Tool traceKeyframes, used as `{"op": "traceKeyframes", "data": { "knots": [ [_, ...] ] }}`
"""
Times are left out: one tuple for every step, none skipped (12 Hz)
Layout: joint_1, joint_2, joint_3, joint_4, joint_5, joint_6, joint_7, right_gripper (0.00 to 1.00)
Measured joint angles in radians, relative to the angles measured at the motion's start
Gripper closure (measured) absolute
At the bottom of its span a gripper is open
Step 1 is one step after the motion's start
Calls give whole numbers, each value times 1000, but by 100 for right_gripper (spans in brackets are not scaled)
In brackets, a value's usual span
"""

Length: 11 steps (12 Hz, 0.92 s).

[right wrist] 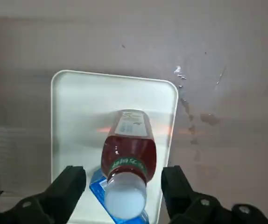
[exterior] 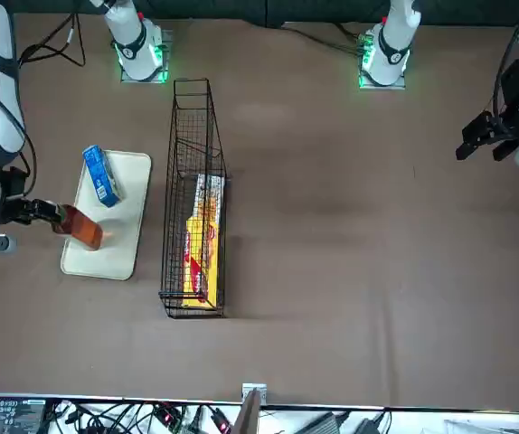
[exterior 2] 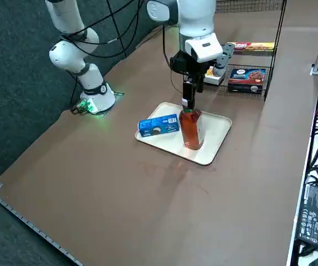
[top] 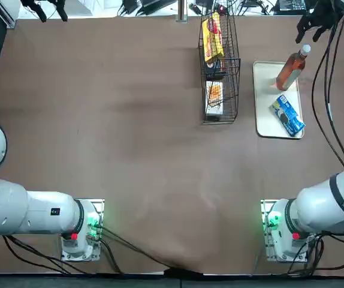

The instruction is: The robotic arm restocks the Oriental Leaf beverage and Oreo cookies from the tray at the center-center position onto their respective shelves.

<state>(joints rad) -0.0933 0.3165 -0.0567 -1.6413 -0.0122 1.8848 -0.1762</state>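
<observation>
The Oriental Leaf beverage stands upright on the far end of the white tray; it holds orange-brown tea under a white cap. My right gripper hangs straight above it, open, one finger on each side of the cap and clear of it. The same gripper shows over the bottle in the side view and beside it in the front view. The blue packet of Oreo cookies lies flat at the tray's near end, partly hidden behind the bottle in the wrist view. The black wire shelves stand just left of the tray.
Yellow and orange snack packets sit in the wire shelves. Black cables trail from the right arm beside the tray. The table's far edge with loose cables and gear runs close behind the tray.
</observation>
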Motion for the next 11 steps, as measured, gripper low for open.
{"op": "traceKeyframes", "data": {
  "knots": [
    [0,-17,0,-28,8,25,0,0],
    [0,-36,0,-61,10,54,0,0],
    [0,-52,0,-93,10,80,0,0],
    [0,-65,0,-120,11,98,0,0],
    [-1,-74,0,-142,11,110,0,0],
    [-3,-80,0,-158,11,123,0,0],
    [-7,-84,0,-173,11,139,0,0],
    [-11,-86,0,-188,11,155,0,0],
    [-15,-89,0,-202,11,172,0,0],
    [-18,-90,0,-216,11,189,0,0],
    [-20,-90,0,-227,11,201,0,0]
  ]
}}
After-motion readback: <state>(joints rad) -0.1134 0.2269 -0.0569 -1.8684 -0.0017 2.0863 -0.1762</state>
